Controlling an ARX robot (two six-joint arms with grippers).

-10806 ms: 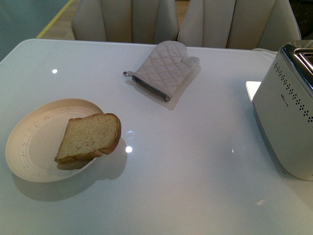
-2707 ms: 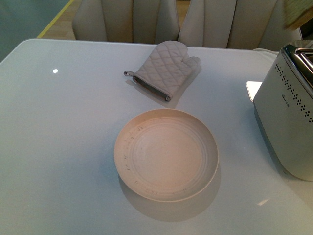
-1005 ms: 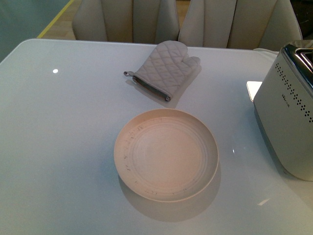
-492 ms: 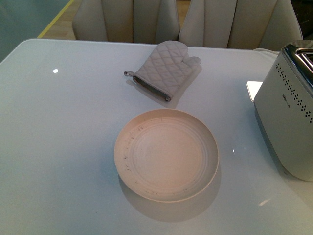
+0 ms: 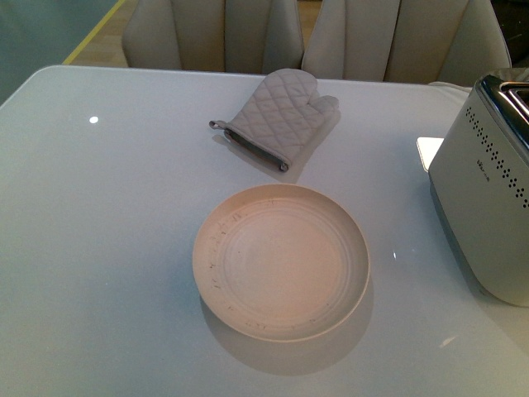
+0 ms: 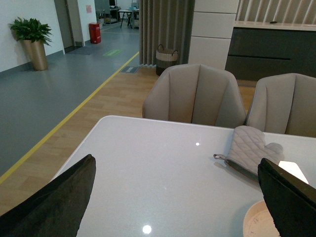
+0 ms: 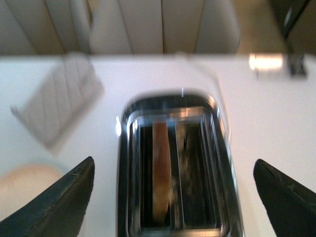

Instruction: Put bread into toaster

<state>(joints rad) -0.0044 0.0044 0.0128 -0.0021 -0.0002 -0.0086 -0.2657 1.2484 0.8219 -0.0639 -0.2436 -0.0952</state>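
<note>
Bread [image 7: 160, 170] upright in toaster [image 7: 175, 168] slot

The front view was evenly lit and sharp, with a cool tint. The glossy bench [image 5: 124, 248] carried small bright spots of glare from lamps above, and the plate [image 5: 281, 261] cast a soft shadow toward the camera. The oven mitt [image 5: 277, 117] cast a faint shadow at its right edge. The left wrist view was clear and bright, with daylight on the floor [image 6: 44, 94]. The right wrist view was smeared by motion blur; the toaster [image 7: 175, 168] rim showed streaked chrome glare.
</note>
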